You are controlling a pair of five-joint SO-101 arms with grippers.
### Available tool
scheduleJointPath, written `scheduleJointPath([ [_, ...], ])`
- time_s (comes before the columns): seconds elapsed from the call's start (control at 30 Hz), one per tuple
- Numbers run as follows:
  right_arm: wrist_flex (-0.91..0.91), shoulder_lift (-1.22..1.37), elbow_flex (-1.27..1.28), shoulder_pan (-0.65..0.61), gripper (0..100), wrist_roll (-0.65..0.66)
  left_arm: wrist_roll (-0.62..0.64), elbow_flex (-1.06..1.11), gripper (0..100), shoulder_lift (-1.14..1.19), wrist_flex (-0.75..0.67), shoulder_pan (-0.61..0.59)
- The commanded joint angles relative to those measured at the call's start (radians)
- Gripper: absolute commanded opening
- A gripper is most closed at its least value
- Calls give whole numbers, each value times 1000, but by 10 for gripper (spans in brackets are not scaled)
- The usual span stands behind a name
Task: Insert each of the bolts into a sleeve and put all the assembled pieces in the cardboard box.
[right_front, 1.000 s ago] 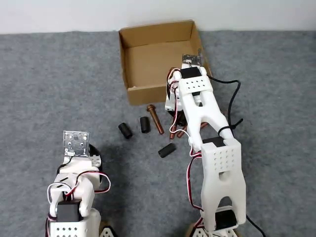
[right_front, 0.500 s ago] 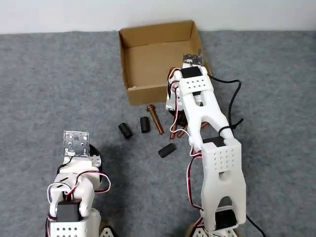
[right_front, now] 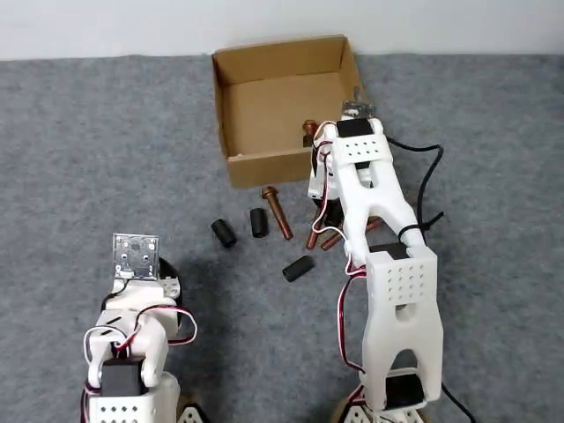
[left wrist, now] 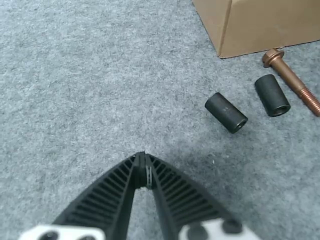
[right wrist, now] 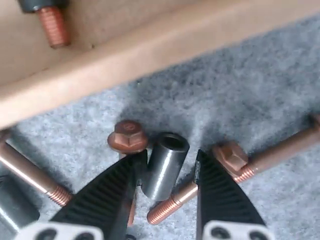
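From above, the right arm [right_front: 370,189] covers the near right corner of the cardboard box [right_front: 264,106]. We see only the ends of two bolts [right_front: 314,236] poking out from under it, just in front of the box. Inside the box, a bolt in a sleeve [right wrist: 52,22] is cut off by the picture's edge. Near the box's front wall, the long bolt [left wrist: 292,82] loses its head at the edge, and we see just a corner of a dark sleeve [right wrist: 15,207].

Bright even light; faint soft shadow beside sleeve [left wrist: 226,112].
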Motion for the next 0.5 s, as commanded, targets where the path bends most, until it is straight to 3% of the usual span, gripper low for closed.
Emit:
scheduleJointPath([
  [0.0,21,-25,-17,10,154,-11,-11,-4,5,0,8,-5],
  [0.2,30,24,-21,5,151,-61,-11,-4,5,0,8,-5],
  [0.33,30,44,-21,-8,9,-81,-11,-4,5,0,8,-5],
  [0.47,42,12,-23,-12,15,-91,-11,-4,5,0,8,-5],
])
